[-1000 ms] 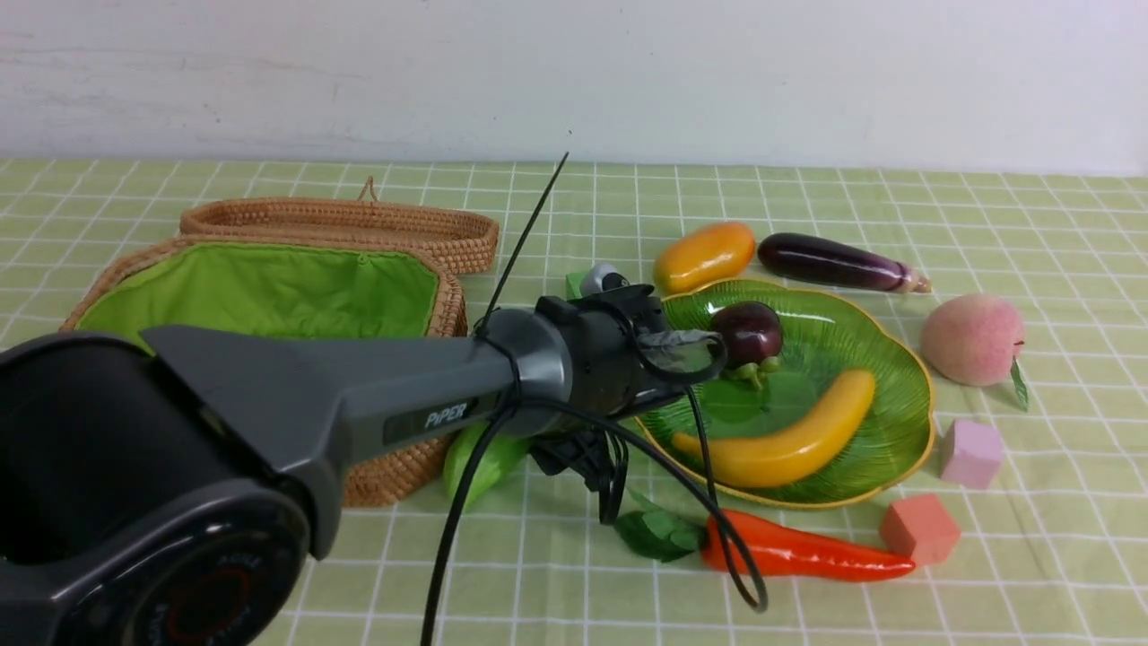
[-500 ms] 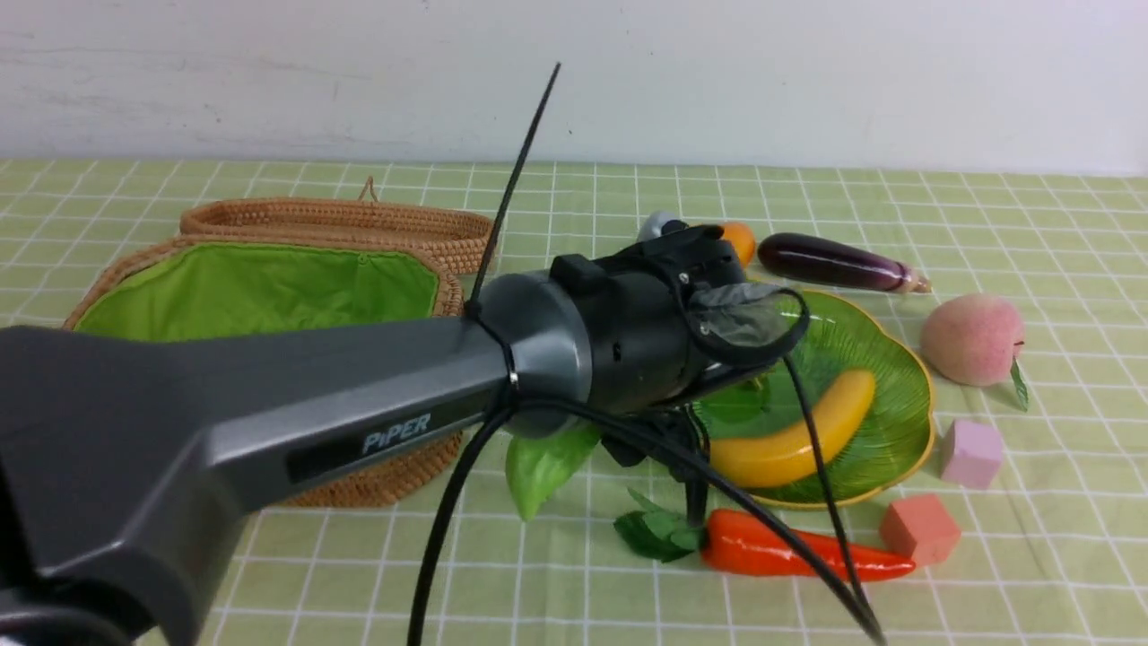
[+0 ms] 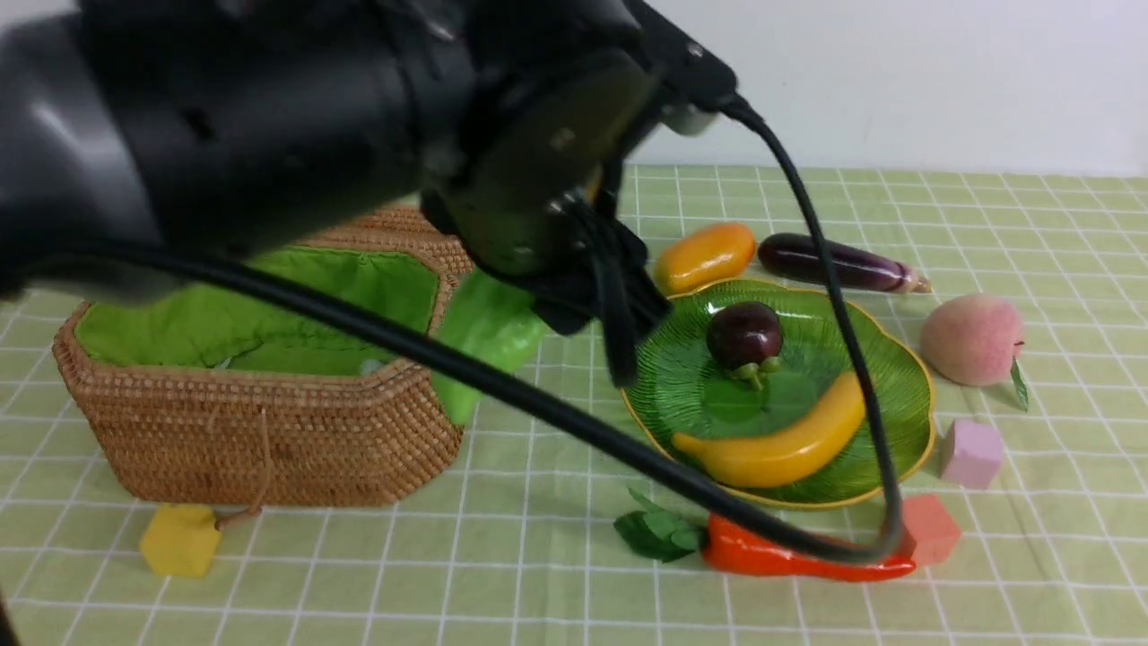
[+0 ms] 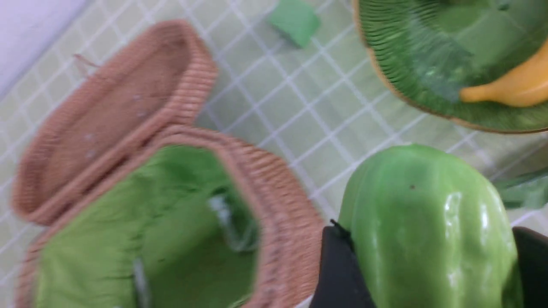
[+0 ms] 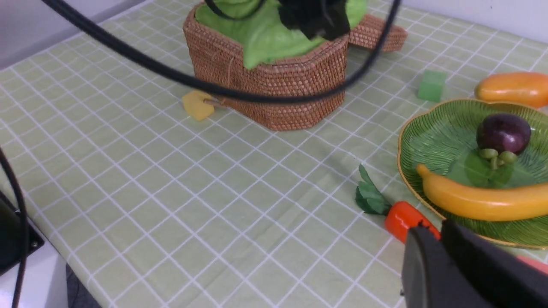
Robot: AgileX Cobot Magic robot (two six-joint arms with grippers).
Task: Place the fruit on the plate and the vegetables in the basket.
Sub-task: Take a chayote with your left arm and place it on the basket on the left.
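My left gripper [image 4: 432, 244] is shut on the light-green ridged gourd [image 4: 428, 231] and holds it in the air by the right rim of the open wicker basket [image 3: 269, 431]; the gourd also shows in the front view [image 3: 489, 327]. The green plate [image 3: 883, 359] holds the mangosteen [image 3: 744, 334] and banana [image 3: 789, 444]. The mango [image 3: 704, 256] and eggplant [image 3: 834, 262] lie behind the plate, the peach [image 3: 973, 339] to its right, the carrot [image 3: 789, 556] in front. My right gripper [image 5: 432, 229] is shut and empty, high above the table; it is out of the front view.
The basket's lid [image 4: 120, 119] lies behind the basket. Small cubes lie around: yellow [image 3: 179, 538] at the basket's front, green [image 5: 431, 84] between basket and plate, pink [image 3: 971, 453] and orange-red [image 3: 928, 529] right of the plate. The left arm's cable [image 3: 538, 404] hangs across the front view.
My left arm has risen from table level beside the basket, lifting the gourd up and toward the basket's right rim. The fruit, carrot and eggplant have not moved.
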